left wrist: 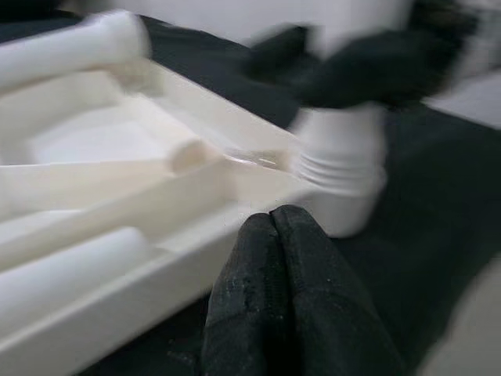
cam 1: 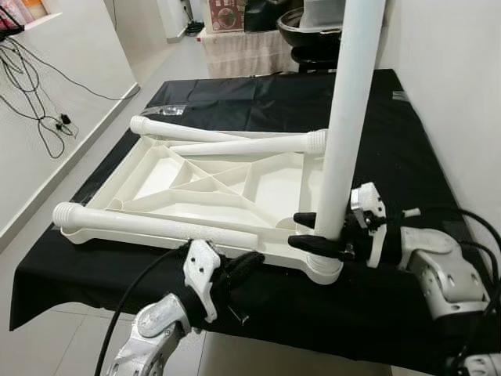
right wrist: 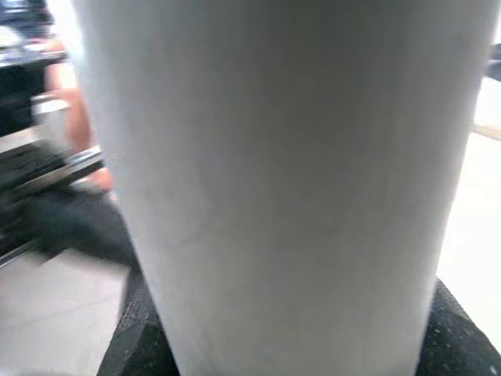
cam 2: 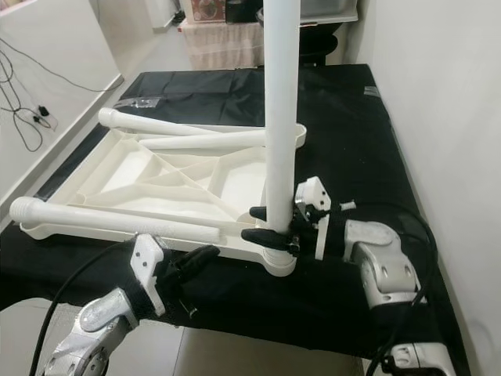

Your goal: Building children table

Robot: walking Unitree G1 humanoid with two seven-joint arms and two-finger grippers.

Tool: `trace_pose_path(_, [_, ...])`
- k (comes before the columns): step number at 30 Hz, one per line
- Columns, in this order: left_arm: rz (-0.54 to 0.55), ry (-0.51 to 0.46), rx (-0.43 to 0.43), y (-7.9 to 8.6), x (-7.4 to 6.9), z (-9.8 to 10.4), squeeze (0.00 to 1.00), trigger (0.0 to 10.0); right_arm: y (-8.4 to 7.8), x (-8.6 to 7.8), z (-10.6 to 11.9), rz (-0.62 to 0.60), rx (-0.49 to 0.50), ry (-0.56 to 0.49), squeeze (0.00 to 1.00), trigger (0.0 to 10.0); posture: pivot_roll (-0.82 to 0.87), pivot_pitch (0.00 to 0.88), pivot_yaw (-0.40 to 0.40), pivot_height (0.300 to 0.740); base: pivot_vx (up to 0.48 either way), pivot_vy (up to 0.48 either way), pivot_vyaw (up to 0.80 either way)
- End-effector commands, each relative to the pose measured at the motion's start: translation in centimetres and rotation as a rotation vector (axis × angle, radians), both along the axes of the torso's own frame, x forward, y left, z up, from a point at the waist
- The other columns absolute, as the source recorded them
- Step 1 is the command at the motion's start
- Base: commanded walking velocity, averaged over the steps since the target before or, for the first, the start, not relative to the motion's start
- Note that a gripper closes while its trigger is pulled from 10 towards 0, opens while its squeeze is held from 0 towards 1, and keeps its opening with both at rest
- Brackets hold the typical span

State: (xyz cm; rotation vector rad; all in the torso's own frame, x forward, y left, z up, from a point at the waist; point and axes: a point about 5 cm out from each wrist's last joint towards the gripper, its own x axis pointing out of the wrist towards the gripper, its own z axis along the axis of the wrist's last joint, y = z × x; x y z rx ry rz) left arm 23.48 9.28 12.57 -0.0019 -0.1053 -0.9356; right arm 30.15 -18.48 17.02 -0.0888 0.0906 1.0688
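A long bench draped in black cloth (cam 1: 258,102) carries the upturned white plastic children's tabletop (cam 1: 196,184), its ribbed underside facing up, lying toward the bench's near edge and left side. One tall white plastic leg (cam 1: 348,117) stands upright in the socket at the tabletop's near right corner. Three more white tube legs lie loose on the tabletop: one along its near edge (cam 1: 149,223), with its threaded end over the near left corner, one along its far edge, and another (cam 1: 250,144) slanting across the far part toward the right. The right end effector (cam 1: 315,233) is clamped on the upright leg just above the socket. The left end effector (cam 1: 249,265), fingers pressed together and holding nothing, sits at the bench's near edge, just beside the tabletop's rim.
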Motion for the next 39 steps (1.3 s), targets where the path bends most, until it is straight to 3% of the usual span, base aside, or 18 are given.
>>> trace_pose_path(1, [-0.028,-0.023,0.021,-0.1,-0.4,0.1,0.00,10.0,-0.5,0.0,-1.9,-0.094,-0.026,0.092,0.00,0.0,0.02,0.111,0.082,0.740,0.000,0.000,0.00])
trace_pose_path(3, [-0.043,-0.013,0.022,-0.2,-0.8,0.0,0.00,10.0,-0.3,0.0,-2.6,-0.204,-0.047,0.085,0.00,0.0,0.01,0.114,0.084,0.740,0.000,0.000,0.00])
trace_pose_path(4, [-0.046,-0.009,0.025,0.0,-1.0,0.0,0.00,10.0,-0.2,0.3,-3.6,-0.441,-0.097,0.077,0.00,0.0,0.01,0.117,0.087,0.740,0.000,0.000,0.00])
trace_pose_path(5, [-0.046,-0.009,0.025,0.0,-1.0,0.0,0.00,10.0,-0.2,0.3,-3.6,-0.441,-0.097,0.077,0.00,0.0,0.01,0.117,0.087,0.740,0.000,0.000,0.00])
trace_pose_path(7, [-0.055,0.015,0.019,0.2,-1.7,-0.1,0.00,10.0,3.1,-2.2,-4.7,-0.736,-0.111,0.095,0.00,0.0,0.00,0.123,0.107,0.740,0.000,0.000,0.00])
trace_pose_path(11, [-0.040,0.025,0.007,0.3,-1.7,-0.2,0.00,10.0,4.1,-2.6,-4.4,-0.803,-0.130,0.050,0.00,0.0,0.00,0.116,0.104,0.740,0.000,0.000,0.00])
trace_pose_path(14, [-0.037,0.024,0.008,0.4,-1.6,-0.2,0.00,10.0,3.1,-1.1,-4.2,-0.864,-0.145,0.004,0.00,0.0,0.01,0.117,0.100,0.740,0.000,0.000,0.00])
trace_pose_path(16, [-0.027,0.028,0.011,0.6,-1.7,-0.3,0.00,10.0,2.1,1.3,-3.6,-0.945,-0.159,-0.042,0.00,0.0,0.01,0.114,0.111,0.740,0.000,0.000,0.00])
trace_pose_path(18, [-0.025,0.029,0.011,0.6,-1.7,-0.3,0.00,10.0,2.0,1.7,-3.5,-0.958,-0.160,-0.051,0.00,0.0,0.01,0.114,0.111,0.740,0.000,0.000,0.00])
trace_pose_path(19, [-0.018,0.032,0.011,0.6,-1.8,-0.3,0.00,10.0,2.0,2.3,-3.1,-0.954,-0.145,-0.060,0.00,9.8,0.01,0.113,0.112,0.740,0.000,0.000,0.00])
trace_pose_path(23, [-0.005,0.034,0.013,0.8,-1.9,-0.4,0.00,10.0,2.4,3.1,-2.2,-0.947,-0.116,-0.091,0.00,10.0,0.01,0.115,0.113,0.740,0.000,0.000,0.00])
trace_pose_path(24, [0.003,0.029,0.017,0.8,-2.0,-0.3,0.00,10.0,2.2,3.6,-1.5,-0.926,-0.094,-0.109,1.00,10.0,0.02,0.114,0.111,0.740,0.000,0.000,0.00])
trace_pose_path(29, [0.029,0.010,0.024,0.9,-2.0,-0.2,0.00,10.0,1.1,4.2,0.0,-0.853,-0.052,-0.136,1.00,10.0,0.02,0.118,0.103,0.740,0.000,0.000,0.00])
trace_pose_path(30, [0.040,0.005,0.027,1.0,-2.0,-0.2,0.00,10.0,0.7,4.3,0.6,-0.768,-0.035,-0.145,0.55,10.0,0.02,0.118,0.103,0.740,0.000,0.000,0.00])
trace_pose_path(31, [0.040,0.005,0.027,1.0,-2.0,-0.2,0.00,10.0,0.7,4.3,0.6,-0.768,-0.035,-0.145,0.55,10.0,0.02,0.118,0.103,0.740,0.000,0.000,0.00])
trace_pose_path(32, [0.053,0.001,0.026,1.1,-2.0,-0.2,0.00,10.0,0.6,4.1,1.1,-0.635,-0.009,-0.139,0.00,10.0,0.02,0.116,0.100,0.740,0.000,0.000,0.00])
trace_pose_path(34, [0.079,-0.001,0.020,1.2,-1.9,-0.2,0.00,10.0,0.3,3.7,1.9,-0.378,-0.035,-0.156,0.00,10.0,0.03,0.117,0.096,0.740,0.000,0.000,0.00])
trace_pose_path(39, [0.100,-0.002,0.022,1.4,-1.7,-0.2,0.00,10.0,-0.2,3.4,2.2,-0.225,-0.099,-0.157,0.00,10.0,0.04,0.115,0.090,0.740,0.000,0.000,0.00])
